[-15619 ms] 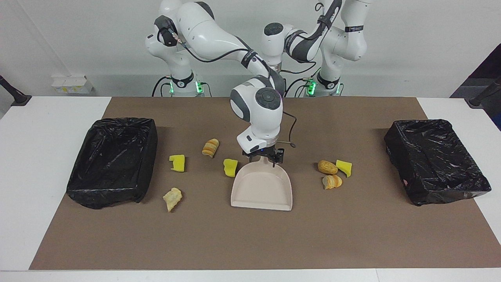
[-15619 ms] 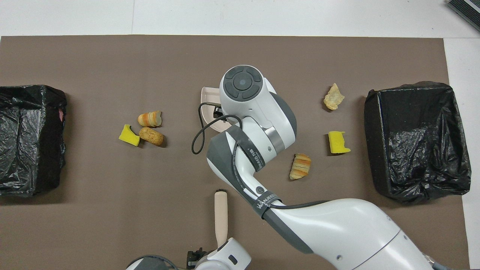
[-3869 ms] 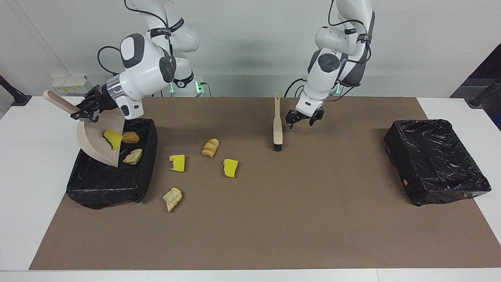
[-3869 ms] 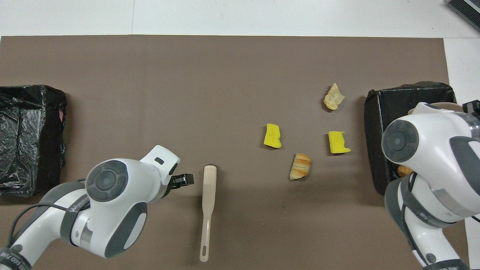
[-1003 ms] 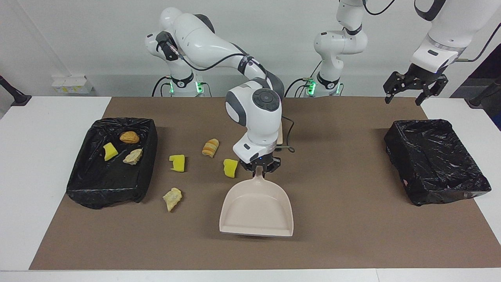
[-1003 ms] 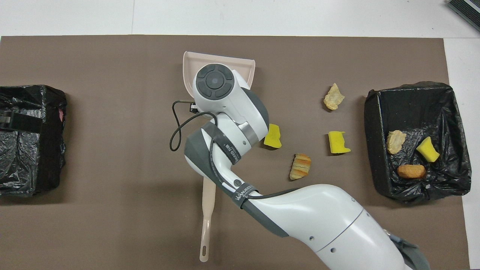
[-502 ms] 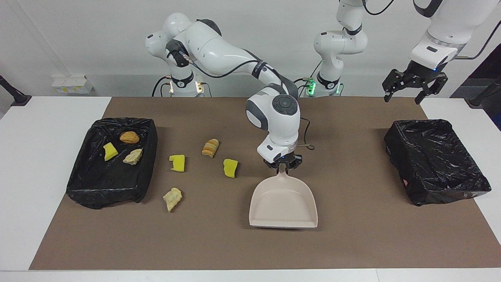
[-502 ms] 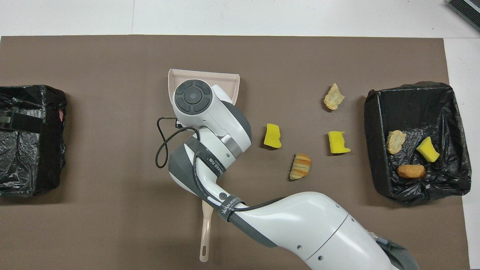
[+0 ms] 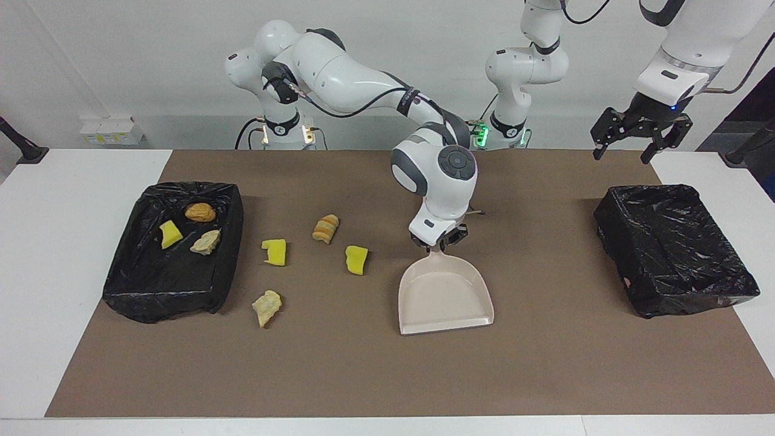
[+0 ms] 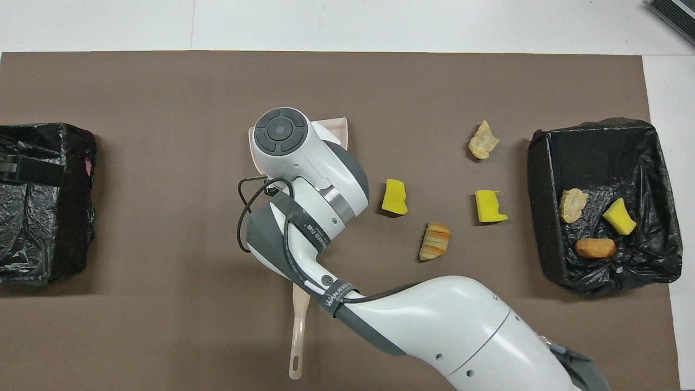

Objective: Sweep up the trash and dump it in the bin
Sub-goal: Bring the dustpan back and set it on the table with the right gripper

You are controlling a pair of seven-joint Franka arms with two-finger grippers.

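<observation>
Right gripper point(image 9: 440, 244) opening at dustpan point(image 9: 445, 295) handle, four trash scraps point(image 9: 356, 260) beside dustpan, left gripper point(image 9: 634, 134) spread empty above dustpan's level

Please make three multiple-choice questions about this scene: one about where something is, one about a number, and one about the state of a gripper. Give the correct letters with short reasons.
1. Where is the dustpan?
A. on the brown mat
B. inside a bin
C. on the white table edge

2. How many scraps lie in the bin at the right arm's end?
A. none
B. three
C. seven

3. What is the left gripper doing?
A. gripping the brush
B. holding a scrap
C. hanging open, holding nothing

Answers:
1 A: the dustpan lies on the mat, the right gripper opening at its handle.
2 B: three scraps lie in the bin.
3 C: the left gripper hangs open above the table.
</observation>
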